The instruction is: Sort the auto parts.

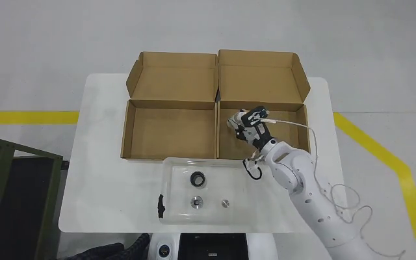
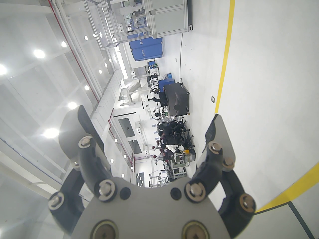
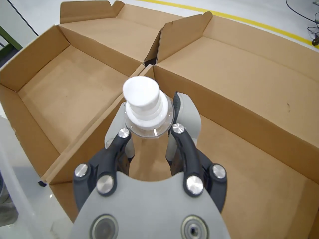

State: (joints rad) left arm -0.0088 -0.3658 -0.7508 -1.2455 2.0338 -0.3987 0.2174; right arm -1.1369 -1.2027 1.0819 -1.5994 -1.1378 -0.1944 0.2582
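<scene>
RIGHT: right jaws clamped on the white stepped part (image 3: 143,100), up over the right box (image 1: 289,143), its left side, just beside the left box (image 1: 169,133) | LEFT: left jaws spread wide, nothing between | NEAR: clear tray (image 1: 221,175) holding a black ring (image 1: 197,179)

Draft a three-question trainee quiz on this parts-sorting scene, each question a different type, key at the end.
1. True or false: the right pincer is shut on a white part.
2. Multiple choice: the left pincer is A) open and holding nothing, B) shut on a black ring, C) shut on a bolt.
3. Fill in: by the robot's own sides, the white part hangs over the ___ cardboard box.
Key: 1 true; 2 A; 3 right.
</scene>
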